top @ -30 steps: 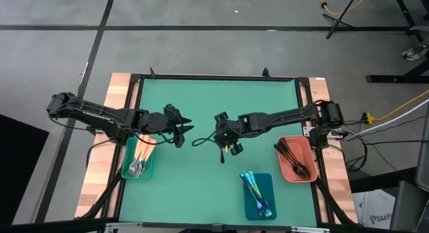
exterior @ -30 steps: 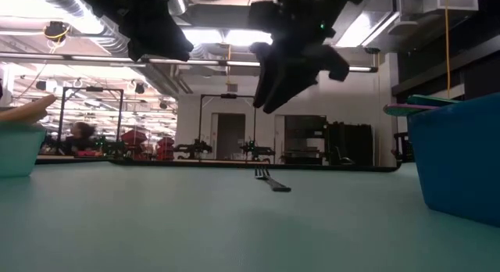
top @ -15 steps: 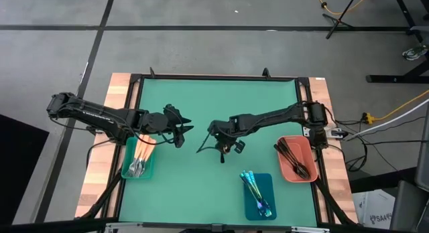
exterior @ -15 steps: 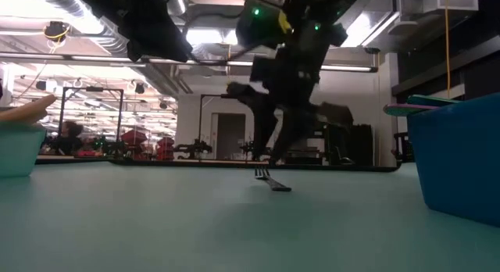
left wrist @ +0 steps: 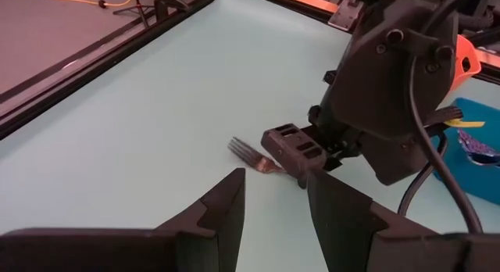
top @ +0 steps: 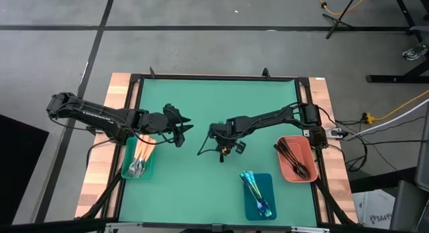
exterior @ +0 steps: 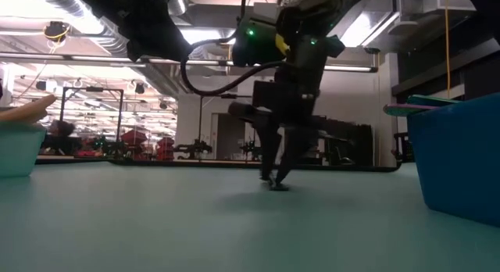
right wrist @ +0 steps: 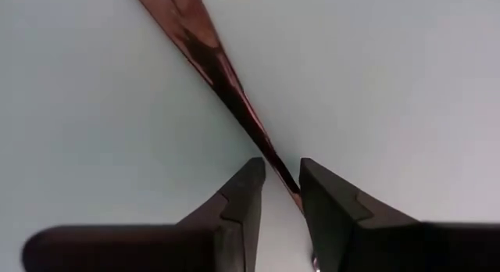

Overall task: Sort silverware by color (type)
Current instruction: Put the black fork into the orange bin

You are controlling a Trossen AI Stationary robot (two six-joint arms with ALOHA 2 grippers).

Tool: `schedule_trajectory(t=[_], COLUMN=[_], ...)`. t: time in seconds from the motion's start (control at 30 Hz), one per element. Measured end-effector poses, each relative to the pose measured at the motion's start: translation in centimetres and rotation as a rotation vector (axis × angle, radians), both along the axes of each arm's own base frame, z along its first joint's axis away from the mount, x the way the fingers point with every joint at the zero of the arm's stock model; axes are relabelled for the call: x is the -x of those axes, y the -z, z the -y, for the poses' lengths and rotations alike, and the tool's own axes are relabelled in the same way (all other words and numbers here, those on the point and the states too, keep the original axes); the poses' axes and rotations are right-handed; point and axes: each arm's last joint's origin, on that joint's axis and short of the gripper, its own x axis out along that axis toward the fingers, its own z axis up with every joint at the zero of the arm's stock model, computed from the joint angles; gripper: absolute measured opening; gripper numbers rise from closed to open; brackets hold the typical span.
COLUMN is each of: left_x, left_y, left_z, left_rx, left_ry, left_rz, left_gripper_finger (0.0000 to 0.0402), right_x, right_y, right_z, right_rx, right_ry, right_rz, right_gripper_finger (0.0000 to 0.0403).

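Note:
One dark fork lies flat on the green mat near the table's middle. Its tines show in the left wrist view. My right gripper points steeply down over it, and its fingertips reach down to the mat. It is open, one finger on each side of the fork's slim brownish handle. My left gripper hovers open and empty above the mat, left of the fork. Other silverware lies sorted in three trays. My right gripper comes at the fork's handle from above, with the fingers across it and a gap still showing between them. The handle lies flat on the mat. Whether either finger touches it, I cannot tell.
A teal tray at the near left holds orange-handled pieces. A blue tray at the near middle holds blue-teal pieces. A salmon tray at the right holds dark pieces. The mat's far half is bare.
My right gripper has come down from well above the mat until its fingertips are at the fork. On the way it rolled about its own axis and tipped to point more steeply down. The fork has stayed in place.

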Motion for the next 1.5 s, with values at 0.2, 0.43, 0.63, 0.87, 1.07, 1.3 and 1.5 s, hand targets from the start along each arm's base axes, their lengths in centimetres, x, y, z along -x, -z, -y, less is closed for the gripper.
schedule_trajectory(t=[0.2,0.43,0.63,0.87,1.07,1.3,1.5], left_x=[0.0,0.0,0.0,0.0,0.0,0.0,0.0], left_y=[0.0,0.0,0.0,0.0,0.0,0.0,0.0], left_z=[0.0,0.0,0.0,0.0,0.0,0.0,0.0], left_rx=[0.0,0.0,-0.001,-0.001,-0.001,-0.001,-0.001], left_ry=[-0.001,-0.001,-0.002,-0.002,-0.001,-0.002,-0.002], left_rz=[0.0,0.0,0.0,0.0,0.0,0.0,0.001], left_gripper_finger=[0.0133,0.0133,0.0133,0.0133,0.0133,0.0133,0.0133], right_x=[0.8,1.0,1.1,1.2,1.2,1.2,1.2], right_y=[0.1,0.1,0.2,0.2,0.2,0.2,-0.1], right_z=[-0.1,-0.1,-0.2,-0.2,-0.3,-0.3,-0.3], right_rx=[-0.043,-0.147,-0.193,-0.21,-0.216,-0.216,-0.221], right_ry=[0.156,0.473,0.647,0.646,0.645,0.647,0.646], right_rz=[-0.096,-0.13,-0.149,-0.161,-0.167,-0.167,-0.155], right_gripper_finger=[0.0089,0.0089,0.0089,0.0048,0.0006,0.0004,0.0002])
